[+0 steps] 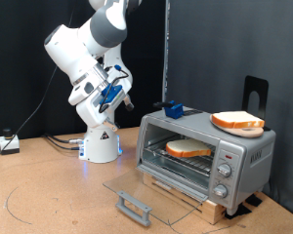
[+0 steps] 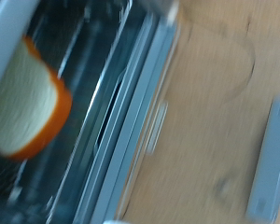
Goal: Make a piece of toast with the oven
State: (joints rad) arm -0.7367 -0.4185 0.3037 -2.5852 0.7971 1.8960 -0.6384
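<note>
Dark curtain fills the background of the exterior view, and a pale wooden surface runs across the lower part of the frame. One white arm stands at upper left on its base, folded so that the gripper hangs in mid-air left of centre, well apart from everything on the surface; its fingers are wide apart, and nothing shows between them. The fingers do not show in the wrist view.

Nearest to the gripper, toward the right of the frame, is the single oven — silver, boxy, with two round knobs stacked on its front panel at the right. Its glass door lies folded down flat at lower centre, its grey handle toward the frame's bottom.

Two slices of bread are in sight. One, the piece of toast, lies flat on the wire rack inside the open oven — pale face, brown crust; the blurred wrist view shows it as a cream slab with an orange-brown edge over the rack bars. The other slice rests on a beige dish on the oven's roof. One small blue object sits on the roof's left end.
</note>
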